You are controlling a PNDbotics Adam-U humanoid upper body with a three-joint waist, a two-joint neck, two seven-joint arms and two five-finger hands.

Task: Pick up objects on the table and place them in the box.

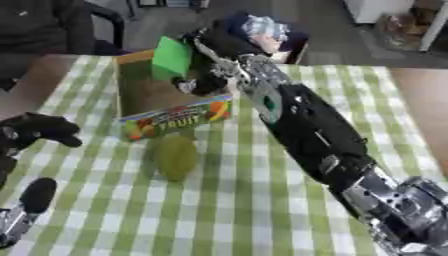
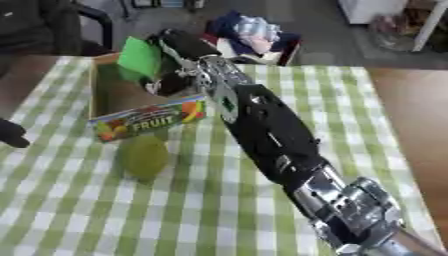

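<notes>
One object, a green block, sits pinched in my right hand over the box: the placing step, I judge. Next I release it inside. A green fruit waits on the table just before the box. My left hand idles open, empty.

"FRUIT" on the box front

Green-white check tablecloth; clothes pile behind table.
</notes>
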